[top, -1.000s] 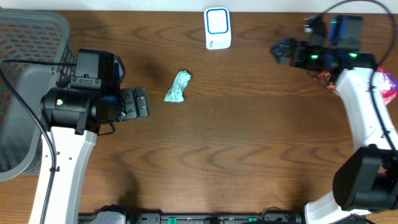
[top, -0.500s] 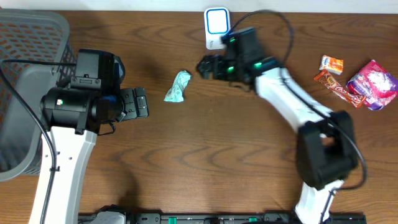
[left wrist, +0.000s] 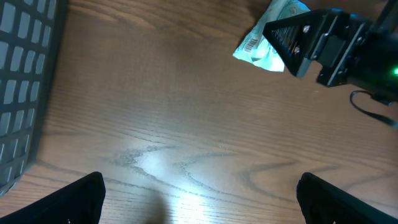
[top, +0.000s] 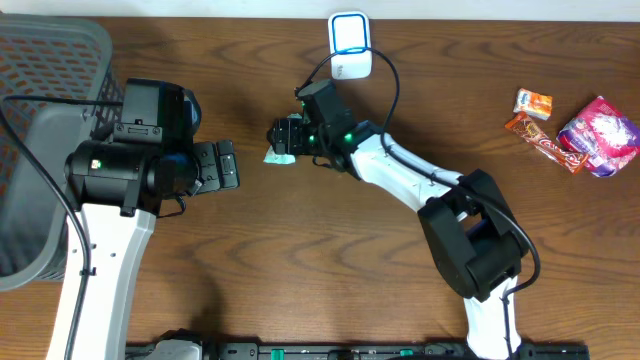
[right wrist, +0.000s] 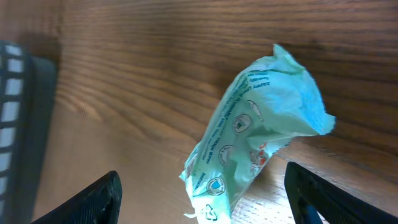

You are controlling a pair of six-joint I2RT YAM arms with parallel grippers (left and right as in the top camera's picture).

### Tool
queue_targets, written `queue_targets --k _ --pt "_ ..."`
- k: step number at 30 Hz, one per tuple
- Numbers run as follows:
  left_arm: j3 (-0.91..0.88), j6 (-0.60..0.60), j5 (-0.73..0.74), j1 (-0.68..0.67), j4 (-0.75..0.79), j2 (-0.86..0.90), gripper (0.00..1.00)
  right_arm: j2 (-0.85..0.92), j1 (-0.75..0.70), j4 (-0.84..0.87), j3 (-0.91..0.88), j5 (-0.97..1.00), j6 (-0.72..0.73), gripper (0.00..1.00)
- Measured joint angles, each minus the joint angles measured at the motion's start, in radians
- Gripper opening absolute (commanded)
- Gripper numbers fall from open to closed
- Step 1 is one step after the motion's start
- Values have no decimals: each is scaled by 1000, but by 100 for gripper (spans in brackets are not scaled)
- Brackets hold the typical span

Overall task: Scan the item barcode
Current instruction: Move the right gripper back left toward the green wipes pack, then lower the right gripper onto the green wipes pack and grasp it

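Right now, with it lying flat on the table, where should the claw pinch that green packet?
Across its middle, coming straight down, one finger at each long edge. The green packet lies flat and is long and narrow, so that span fits the open right gripper, whose fingers stand either side of it. Leave the barcode end uncovered.

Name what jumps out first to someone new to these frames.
The right hand reaches far across the table, open, with a finger on either side of a crumpled mint-green packet lying on the wood. Next come the white scanner at the far edge, the grey basket at the left, and a small heap of bright snacks at the right edge.
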Motion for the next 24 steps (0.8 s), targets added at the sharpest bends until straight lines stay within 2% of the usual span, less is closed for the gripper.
queue_targets --k 8,14,24 --pt "0 0 0 0 0 0 98 5 47 -29 0 137 6 65" --pt "0 0 0 0 0 0 98 32 55 -98 0 177 11 45" --pt "0 0 0 0 0 0 98 29 47 -319 8 257 8 42"
